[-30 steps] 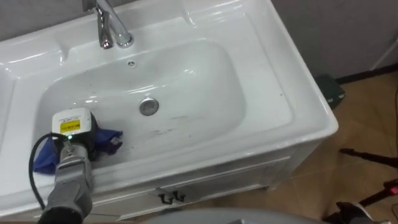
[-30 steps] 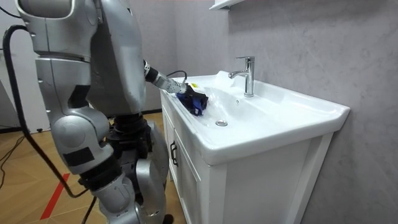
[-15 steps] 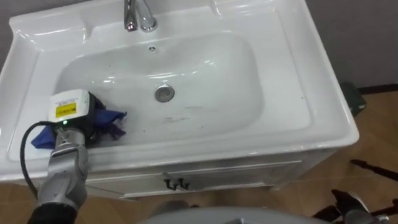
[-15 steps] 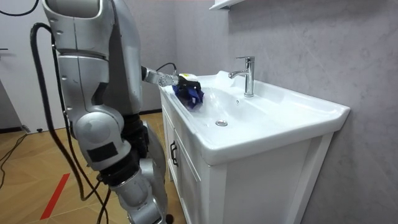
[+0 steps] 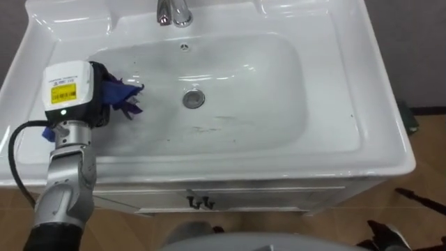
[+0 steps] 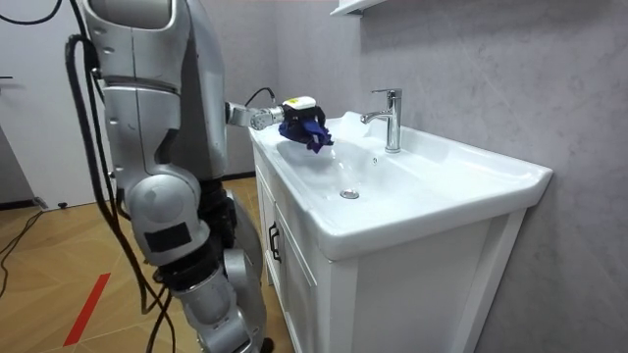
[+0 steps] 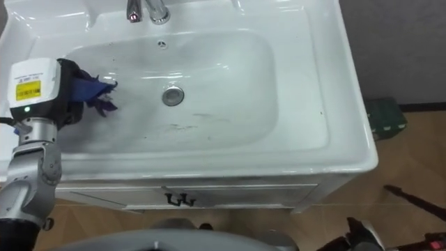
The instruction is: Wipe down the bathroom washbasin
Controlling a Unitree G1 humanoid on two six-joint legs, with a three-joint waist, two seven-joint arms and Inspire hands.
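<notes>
The white basin (image 5: 334, 104) lies below me, with a round metal drain (image 5: 194, 98) in the middle and a chrome tap (image 5: 174, 12) at the back. Thin dark marks (image 5: 209, 129) streak the bowl just in front of the drain. My left hand (image 5: 94, 97) is over the bowl's left side, its fingers curled round a crumpled blue cloth (image 5: 125, 97). In the room view the blue cloth (image 6: 312, 135) hangs from the left hand (image 6: 294, 110) slightly above the rim.
A white cabinet with a small dark handle (image 5: 197, 203) carries the basin, and I stand close against its front. A dark green thing (image 7: 383, 115) lies on the wooden floor to the right. A grey wall rises behind the tap.
My left hand has lifted the blue cloth out of the bowl's near left part, up and towards the back left. My body has straightened and the head camera has shifted.
</notes>
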